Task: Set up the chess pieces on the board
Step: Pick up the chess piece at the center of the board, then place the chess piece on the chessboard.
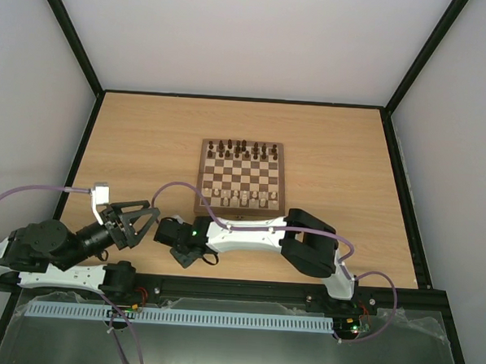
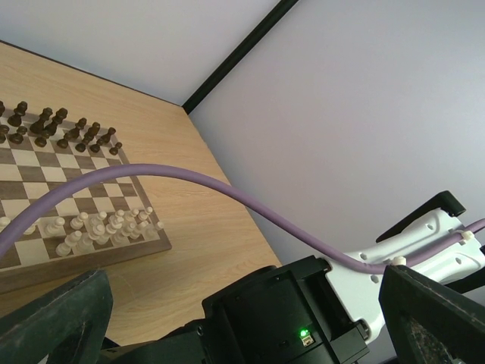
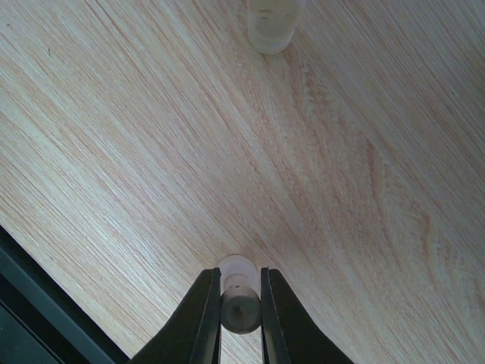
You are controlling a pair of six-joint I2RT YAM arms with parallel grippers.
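My right gripper (image 3: 241,279) is shut on a small pale chess piece (image 3: 241,309) that stands on the bare table. A second pale piece (image 3: 269,29) stands on the table a little beyond it. In the top view the right gripper (image 1: 177,240) is low over the table, left of the board's near corner. The board (image 1: 240,212) holds a row of pale pieces (image 1: 242,198) on its near side and dark pieces (image 1: 243,148) on its far side. My left gripper (image 1: 132,222) is open and empty, held off the table and aimed toward the right arm.
In the left wrist view the right arm's black wrist housing (image 2: 288,318) fills the space between the left fingers (image 2: 436,318). A purple cable (image 2: 189,178) arcs across in front of the board (image 2: 83,265). Black frame rails edge the table (image 1: 350,155).
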